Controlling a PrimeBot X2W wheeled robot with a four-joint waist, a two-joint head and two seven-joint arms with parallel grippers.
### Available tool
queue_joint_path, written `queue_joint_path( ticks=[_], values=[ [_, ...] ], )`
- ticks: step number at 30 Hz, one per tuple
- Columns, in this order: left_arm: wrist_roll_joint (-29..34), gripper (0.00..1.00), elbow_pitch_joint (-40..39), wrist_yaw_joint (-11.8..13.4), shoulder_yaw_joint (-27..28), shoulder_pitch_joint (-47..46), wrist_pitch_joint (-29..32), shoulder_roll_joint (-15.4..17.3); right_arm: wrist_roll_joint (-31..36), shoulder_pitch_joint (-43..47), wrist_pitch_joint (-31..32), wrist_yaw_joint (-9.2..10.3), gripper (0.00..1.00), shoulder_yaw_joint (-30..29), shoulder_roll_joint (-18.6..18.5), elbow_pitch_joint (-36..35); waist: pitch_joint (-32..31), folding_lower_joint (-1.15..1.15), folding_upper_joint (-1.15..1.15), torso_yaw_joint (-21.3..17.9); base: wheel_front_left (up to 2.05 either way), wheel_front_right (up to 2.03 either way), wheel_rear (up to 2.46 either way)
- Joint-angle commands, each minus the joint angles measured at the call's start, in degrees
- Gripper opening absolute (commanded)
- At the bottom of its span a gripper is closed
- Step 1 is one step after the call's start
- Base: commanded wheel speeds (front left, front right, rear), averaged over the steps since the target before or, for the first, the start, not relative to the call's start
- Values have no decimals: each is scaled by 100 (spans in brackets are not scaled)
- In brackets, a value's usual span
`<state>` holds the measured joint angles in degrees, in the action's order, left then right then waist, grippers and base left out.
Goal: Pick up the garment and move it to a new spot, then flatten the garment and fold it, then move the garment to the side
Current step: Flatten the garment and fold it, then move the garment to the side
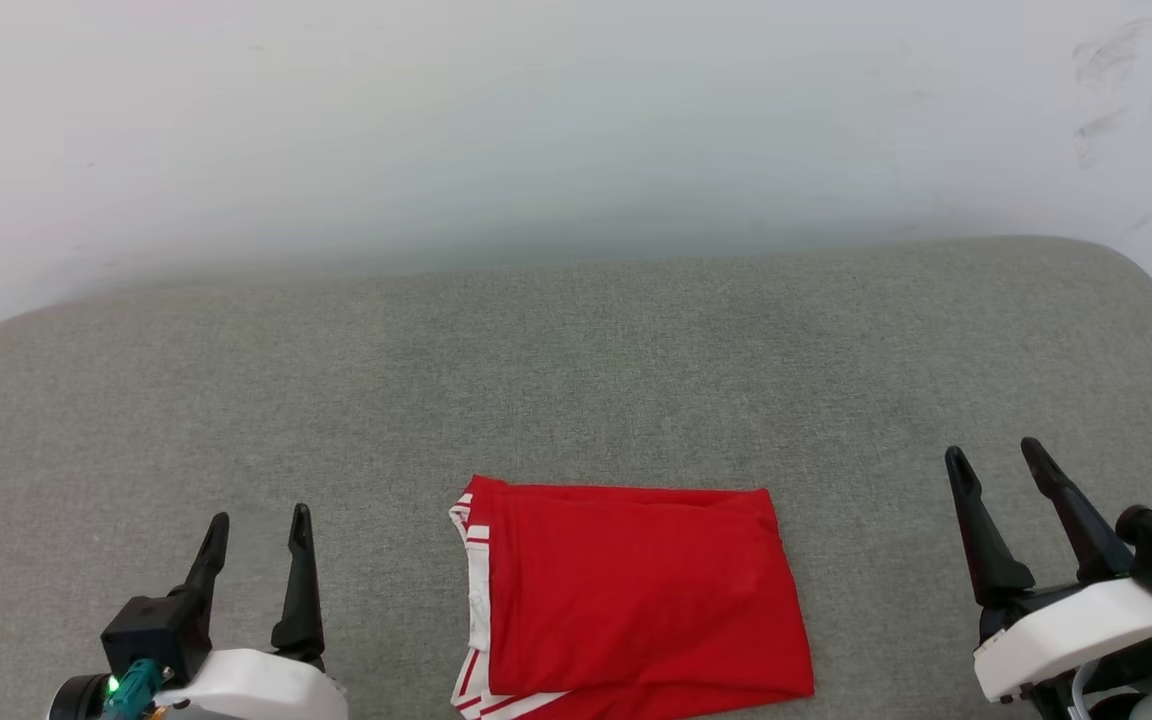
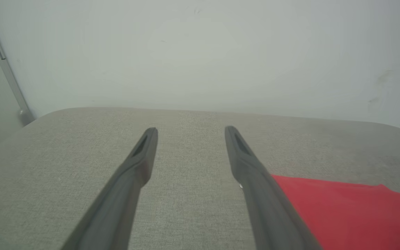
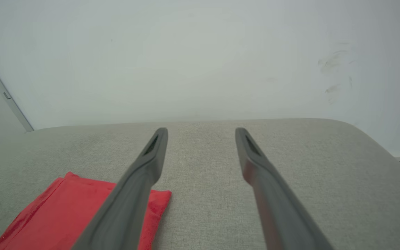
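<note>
Red and folded into a rectangle, plain side up, the garment (image 1: 636,600) lies at six o'clock on the grey fabric worktop (image 1: 576,350). The frame cuts off its near edge, and striped white trim lines its nine o'clock side. The left gripper (image 1: 258,520) at eight o'clock and the right gripper (image 1: 994,452) at four o'clock stand apart from it, fingers spread and empty.

A grey woven-fabric cushion (image 1: 576,350) with rounded far corners spreads wide. Directly behind it rises a plain white wall (image 1: 536,120), evenly lit, with dark scuff marks (image 1: 1111,70) above the cushion's far right corner.
</note>
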<state>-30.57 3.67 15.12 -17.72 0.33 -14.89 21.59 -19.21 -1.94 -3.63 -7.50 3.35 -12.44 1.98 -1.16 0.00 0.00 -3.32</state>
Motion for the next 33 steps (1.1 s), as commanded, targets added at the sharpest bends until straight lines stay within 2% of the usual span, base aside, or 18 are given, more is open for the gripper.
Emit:
queue_joint_path(
  ticks=[1,8,20,24,31,33],
  values=[
    [-12,100,-44,37,61,92,-29,28,73,153,66,2,100,-51,85,-176,-1,0,0,6,0,0,0],
    [-7,100,-101,55,123,154,-34,5,200,315,322,2,100,-161,208,-486,23,0,0,13,0,0,0],
    [71,100,-133,50,184,50,-40,-85,123,360,751,2,100,-387,165,-612,79,0,0,46,0,0,0],
    [125,100,-195,66,234,2,-40,-140,-364,362,1435,3,100,-899,104,-343,129,0,0,99,0,0,0],
    [252,100,-331,13,317,-127,-40,-317,-1406,267,3845,1,100,-2187,-226,897,289,0,0,410,0,0,0],
    [295,100,-339,-16,335,-186,-35,-375,-1633,181,4409,1,100,-2417,-181,1135,359,0,0,517,0,0,0]
  ],
)
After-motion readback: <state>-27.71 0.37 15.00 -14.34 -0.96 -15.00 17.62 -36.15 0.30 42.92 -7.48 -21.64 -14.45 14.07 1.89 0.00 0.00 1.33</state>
